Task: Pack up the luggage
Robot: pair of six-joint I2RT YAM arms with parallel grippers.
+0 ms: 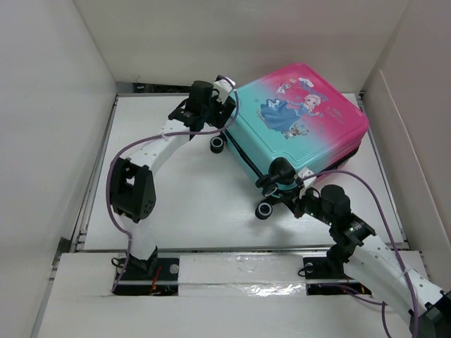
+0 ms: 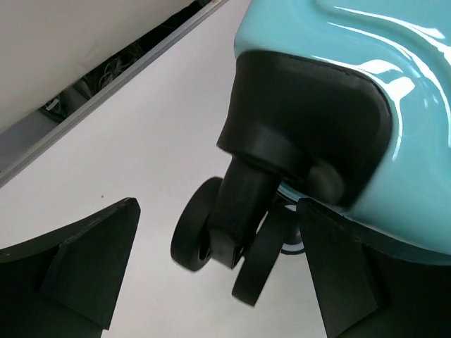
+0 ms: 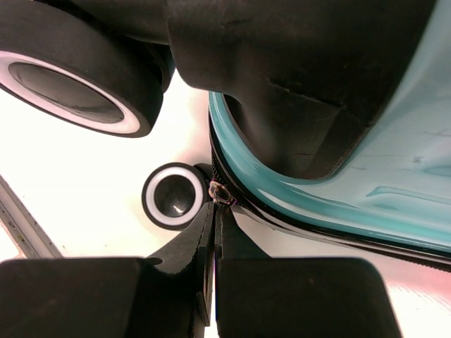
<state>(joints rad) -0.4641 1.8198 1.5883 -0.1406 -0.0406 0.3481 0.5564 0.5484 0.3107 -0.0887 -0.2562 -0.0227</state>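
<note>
The luggage (image 1: 303,120), a pink-to-teal hard case with a cartoon princess, lies shut and flat at the table's back right. My left gripper (image 1: 224,105) hovers at its far-left corner. In the left wrist view it (image 2: 217,211) is open, its fingers either side of a black twin wheel (image 2: 194,232) under the teal shell (image 2: 394,63), touching nothing. My right gripper (image 1: 299,191) sits at the near corner between two wheels. In the right wrist view it (image 3: 215,210) is shut, its tips pinching the small metal zipper pull (image 3: 221,191) on the dark seam of the shell (image 3: 394,176).
White walls box in the table on three sides, with a metal rail (image 1: 99,169) along the left edge. Two white-rimmed wheels (image 3: 173,197) (image 3: 70,84) flank my right fingers. The left arm's elbow (image 1: 132,189) stands over the table's left half.
</note>
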